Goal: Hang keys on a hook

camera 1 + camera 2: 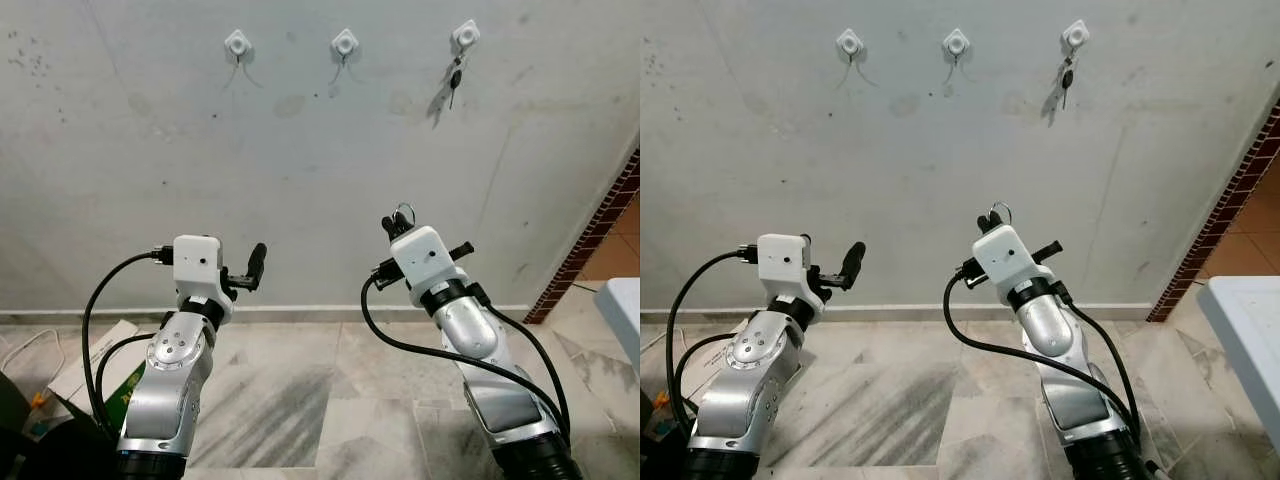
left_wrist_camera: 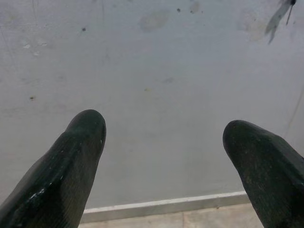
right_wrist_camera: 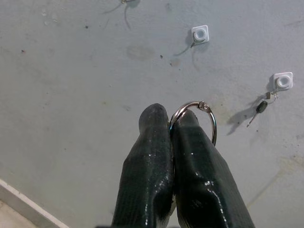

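Note:
Three white hooks sit high on the grey wall: the left hook (image 1: 237,43), the middle hook (image 1: 344,43) and the right hook (image 1: 464,36). A small dark key (image 1: 455,79) hangs from the right hook. My right gripper (image 3: 170,124) is raised before the wall, below the hooks, shut on a silver key ring (image 3: 207,117) whose loop sticks out past the fingertips; the ring (image 1: 403,213) shows above the right wrist. My left gripper (image 2: 164,137) is held up at the left, open, with nothing between its fingers (image 1: 256,264).
A white skirting strip (image 1: 330,311) runs along the foot of the wall above a grey tiled floor. A brick edge (image 1: 590,235) borders the wall at the right, with a white object (image 1: 622,310) beside it. Boxes and clutter (image 1: 85,370) lie on the floor at the left.

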`<state>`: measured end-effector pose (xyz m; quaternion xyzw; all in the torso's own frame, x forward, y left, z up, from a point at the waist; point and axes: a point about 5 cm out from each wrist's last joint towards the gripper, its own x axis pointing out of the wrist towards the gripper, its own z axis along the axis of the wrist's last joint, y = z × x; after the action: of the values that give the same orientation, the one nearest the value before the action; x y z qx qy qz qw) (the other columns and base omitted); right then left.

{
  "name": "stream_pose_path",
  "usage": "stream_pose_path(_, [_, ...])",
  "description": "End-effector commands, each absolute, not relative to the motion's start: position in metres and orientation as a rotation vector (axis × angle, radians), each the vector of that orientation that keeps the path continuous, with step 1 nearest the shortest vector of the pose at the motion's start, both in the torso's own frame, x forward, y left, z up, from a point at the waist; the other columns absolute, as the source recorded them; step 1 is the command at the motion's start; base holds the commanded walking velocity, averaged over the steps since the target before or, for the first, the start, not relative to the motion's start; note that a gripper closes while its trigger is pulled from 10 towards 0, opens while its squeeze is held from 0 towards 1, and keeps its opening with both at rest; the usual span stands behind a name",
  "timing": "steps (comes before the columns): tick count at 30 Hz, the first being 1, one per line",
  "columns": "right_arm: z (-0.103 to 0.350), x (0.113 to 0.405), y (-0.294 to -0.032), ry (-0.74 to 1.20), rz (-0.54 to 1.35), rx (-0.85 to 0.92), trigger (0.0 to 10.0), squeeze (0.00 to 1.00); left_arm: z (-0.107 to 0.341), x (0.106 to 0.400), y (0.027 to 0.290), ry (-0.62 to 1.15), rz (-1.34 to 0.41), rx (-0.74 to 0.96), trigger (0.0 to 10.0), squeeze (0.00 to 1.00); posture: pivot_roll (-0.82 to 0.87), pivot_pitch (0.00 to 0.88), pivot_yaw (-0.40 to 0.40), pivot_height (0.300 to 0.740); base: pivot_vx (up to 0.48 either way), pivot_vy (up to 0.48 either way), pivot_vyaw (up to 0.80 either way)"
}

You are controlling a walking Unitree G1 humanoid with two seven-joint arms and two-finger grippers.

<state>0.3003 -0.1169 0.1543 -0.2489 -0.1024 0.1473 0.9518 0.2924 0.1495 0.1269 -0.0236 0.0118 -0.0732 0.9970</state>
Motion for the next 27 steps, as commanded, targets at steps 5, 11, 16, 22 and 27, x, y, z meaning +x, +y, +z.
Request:
stream_pose_path(5, [0.1594, 0.3021, -0.1167, -0.231, 0.303, -0.506, 10.0, 0.0, 0.1304, 0.2936, 0.1525, 0.007, -0.144, -0.058, 10.0, 0.0, -0.02, 0.0, 0.063, 0.74, 0.0, 0.0, 0.0])
stream_pose_path(11, [0.1584, 0.2999, -0.1124, -0.236, 0.32, -0.504, 10.0, 0.0, 0.1299, 0.2917, 0.1517, 0.006, -0.161, -0.07, 10.0, 0.0, -0.01, 0.0, 0.065, 0.74, 0.0, 0.0, 0.0])
stream_pose_path(16, [0.1585, 0.2993, -0.1113, -0.238, 0.327, -0.506, 10.0, 0.0, 0.1303, 0.2916, 0.1508, 0.004, -0.167, -0.07, 10.0, 0.0, -0.02, 0.0, 0.064, 0.74, 0.0, 0.0, 0.0])
stream_pose_path(22, [0.1586, 0.2994, -0.111, -0.24, 0.33, -0.508, 10.0, 0.0, 0.1301, 0.2914, 0.1501, 0.004, -0.173, -0.073, 10.0, 0.0, -0.02, 0.0, 0.064, 0.74, 0.166, 0.0, 0.0])
stream_pose_path(27, [0.158, 0.2994, -0.1108, -0.238, 0.332, -0.507, 10.0, 0.0, 0.1295, 0.2907, 0.1501, 0.007, -0.176, -0.075, 10.0, 0.0, -0.02, 0.0, 0.064, 0.74, 0.258, 0.0, 0.0])
